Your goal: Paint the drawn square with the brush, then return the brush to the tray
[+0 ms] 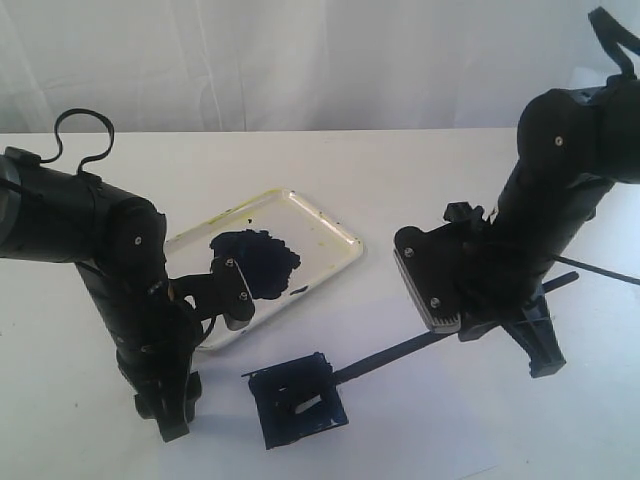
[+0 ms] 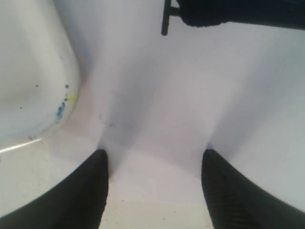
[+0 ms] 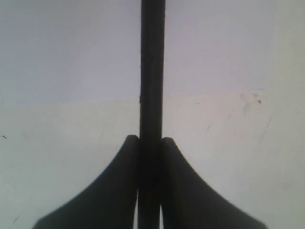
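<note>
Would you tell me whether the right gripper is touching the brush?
Touching: the right wrist view shows the right gripper clamped on the brush.

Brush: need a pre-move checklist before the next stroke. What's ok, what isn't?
1. Grip: right gripper shut on the long thin black brush, shaft centred between the fingers: ok.
2. Tip position: the brush reaches the right side of the small tilted drawn square: ok.
3. Coverage: the square is mostly dark, pale gaps show inside: not ok.
4. Left gripper: open, empty, beside the shallow white rectangular tray: ok.
5. Return path: the left arm overlaps the tray's near side in the exterior view: cannot tell.
6. Paint on the tip: cannot tell.
</note>
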You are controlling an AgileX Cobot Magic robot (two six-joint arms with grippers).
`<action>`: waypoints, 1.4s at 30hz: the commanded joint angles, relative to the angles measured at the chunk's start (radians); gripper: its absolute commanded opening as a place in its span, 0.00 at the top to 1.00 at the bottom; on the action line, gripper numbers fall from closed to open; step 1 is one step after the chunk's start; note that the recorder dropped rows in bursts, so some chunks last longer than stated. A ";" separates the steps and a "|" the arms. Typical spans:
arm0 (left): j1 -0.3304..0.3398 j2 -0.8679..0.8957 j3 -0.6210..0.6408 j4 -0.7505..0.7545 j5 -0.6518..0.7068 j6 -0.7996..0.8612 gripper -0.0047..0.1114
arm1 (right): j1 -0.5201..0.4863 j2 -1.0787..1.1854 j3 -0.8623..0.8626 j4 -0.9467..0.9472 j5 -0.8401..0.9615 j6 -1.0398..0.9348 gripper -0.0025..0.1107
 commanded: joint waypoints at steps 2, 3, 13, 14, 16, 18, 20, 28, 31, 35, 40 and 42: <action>-0.005 0.010 0.013 -0.006 0.004 -0.001 0.43 | 0.001 0.024 0.004 -0.005 -0.020 0.017 0.98; -0.005 0.010 0.013 -0.006 0.004 -0.001 0.43 | 0.001 0.026 0.004 -0.011 -0.026 0.026 0.98; -0.005 0.010 0.013 -0.011 0.008 -0.001 0.43 | 0.001 0.034 0.004 -0.064 0.009 0.083 0.98; -0.005 0.010 0.013 -0.011 0.008 -0.001 0.43 | 0.001 0.034 0.004 -0.069 0.023 0.079 0.98; -0.005 0.010 0.013 -0.011 0.008 -0.001 0.43 | 0.001 0.032 0.004 -0.076 0.053 0.076 0.98; -0.005 0.010 0.013 -0.011 0.008 -0.001 0.43 | 0.001 0.022 0.004 -0.090 0.072 0.076 0.98; -0.005 0.010 0.013 -0.011 0.008 -0.001 0.43 | 0.001 0.008 0.004 -0.100 0.080 0.071 0.98; -0.005 0.010 0.013 -0.011 0.010 -0.001 0.43 | 0.001 -0.010 0.004 -0.100 0.080 0.069 0.98; -0.005 0.010 0.013 -0.011 0.010 -0.001 0.43 | 0.001 -0.001 0.004 -0.100 0.064 0.069 0.98; -0.005 0.010 0.013 -0.011 0.012 -0.001 0.43 | 0.001 0.005 0.004 -0.100 0.016 0.089 0.98; -0.005 0.010 0.013 -0.011 0.012 -0.001 0.43 | 0.001 0.005 0.004 -0.123 -0.017 0.142 0.98; -0.005 0.010 0.013 -0.011 0.012 -0.001 0.43 | 0.001 0.005 0.004 -0.125 -0.011 0.142 0.98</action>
